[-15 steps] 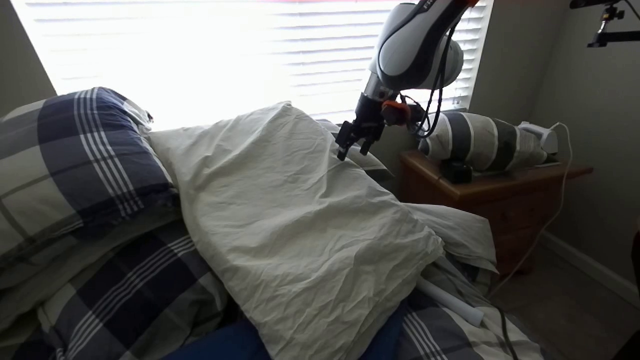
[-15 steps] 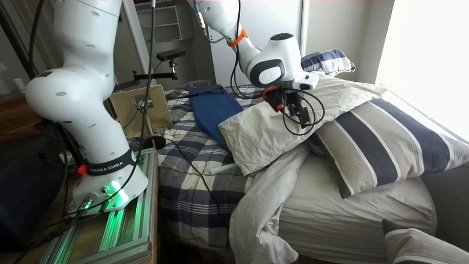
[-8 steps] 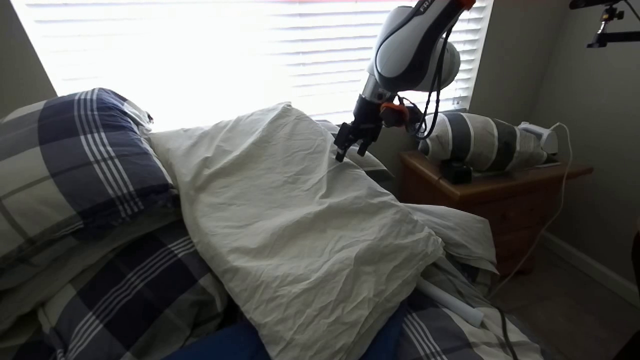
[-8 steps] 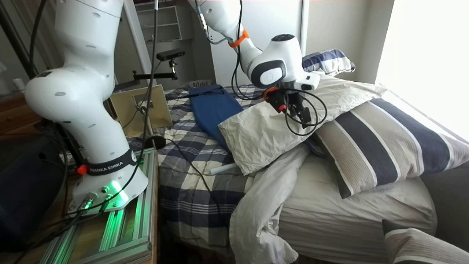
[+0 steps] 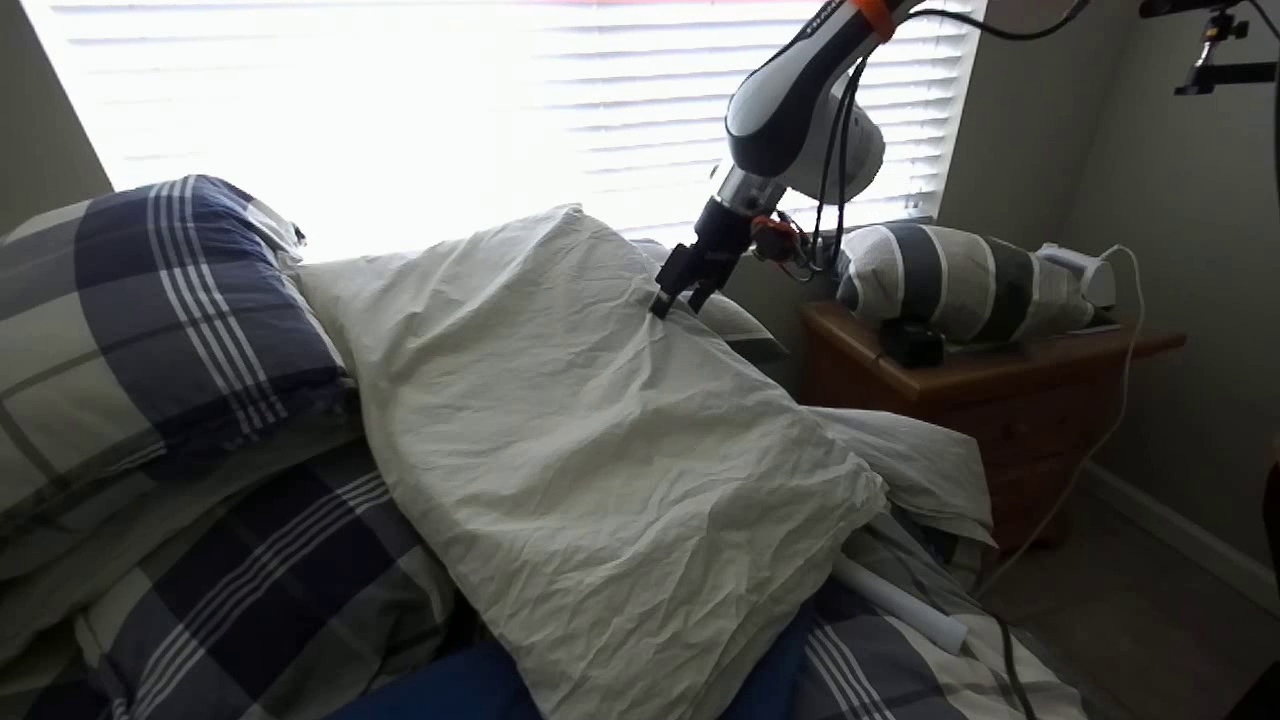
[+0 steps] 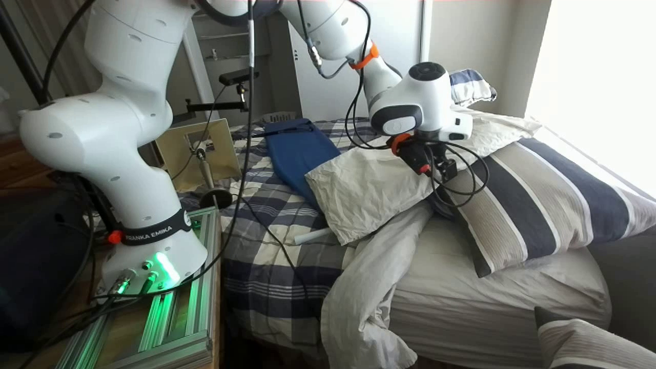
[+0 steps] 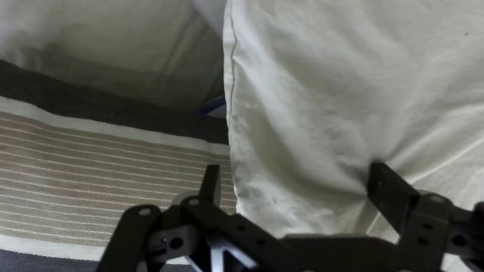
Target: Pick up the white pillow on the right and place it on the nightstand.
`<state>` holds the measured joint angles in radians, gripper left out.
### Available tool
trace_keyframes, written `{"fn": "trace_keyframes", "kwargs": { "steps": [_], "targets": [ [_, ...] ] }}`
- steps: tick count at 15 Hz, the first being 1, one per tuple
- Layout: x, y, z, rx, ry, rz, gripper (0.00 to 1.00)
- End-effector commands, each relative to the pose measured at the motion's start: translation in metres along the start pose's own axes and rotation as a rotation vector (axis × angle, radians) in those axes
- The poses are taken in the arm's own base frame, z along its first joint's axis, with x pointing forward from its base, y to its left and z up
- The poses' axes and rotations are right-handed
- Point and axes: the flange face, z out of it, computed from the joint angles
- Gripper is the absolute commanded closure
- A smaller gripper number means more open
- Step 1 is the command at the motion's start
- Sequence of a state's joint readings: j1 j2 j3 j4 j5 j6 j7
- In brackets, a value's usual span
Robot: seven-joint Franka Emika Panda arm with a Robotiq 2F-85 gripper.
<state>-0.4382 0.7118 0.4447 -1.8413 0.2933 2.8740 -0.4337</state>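
The white pillow (image 5: 590, 440) is large and wrinkled and lies slanted across the bed. It also shows in an exterior view (image 6: 366, 189) and in the wrist view (image 7: 321, 87). My gripper (image 5: 678, 304) is open at the pillow's edge near the window; it also shows in an exterior view (image 6: 445, 171). In the wrist view the jaws (image 7: 293, 168) straddle the pillow's seam edge. The right finger presses into the pillow, creasing the fabric; the left finger is outside the edge, over a striped pillow. The brown nightstand (image 5: 950, 378) stands beyond the bed.
A striped pillow (image 5: 965, 285), a small black box (image 5: 910, 343) and a white device (image 5: 1088, 275) with a cord are on the nightstand. Another striped pillow (image 6: 543, 205) lies under the gripper side. A plaid pillow (image 5: 190, 310) and a blue board (image 6: 300, 148) are on the bed.
The arm has reached farther out and the gripper has moved toward the pillow's edge by the striped pillow, tilting slightly. The pillow's fabric creases newly at the fingertip. The jaws stay open.
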Motion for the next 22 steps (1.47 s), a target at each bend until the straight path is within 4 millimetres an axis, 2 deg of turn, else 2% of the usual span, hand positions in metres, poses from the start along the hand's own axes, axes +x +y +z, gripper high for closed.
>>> {"fn": "trace_keyframes", "kwargs": {
  "steps": [1,7,11,16,22],
  "targets": [
    [0.012,0.027,0.024,0.104,0.043,-0.077,0.00],
    [0.016,0.042,0.058,0.300,0.139,-0.119,0.00],
    [0.005,0.036,0.076,0.487,0.076,-0.091,0.00],
    [0.004,0.024,0.071,0.636,-0.025,-0.071,0.00],
    [0.005,0.024,0.062,0.770,-0.090,-0.006,0.00]
  ]
}}
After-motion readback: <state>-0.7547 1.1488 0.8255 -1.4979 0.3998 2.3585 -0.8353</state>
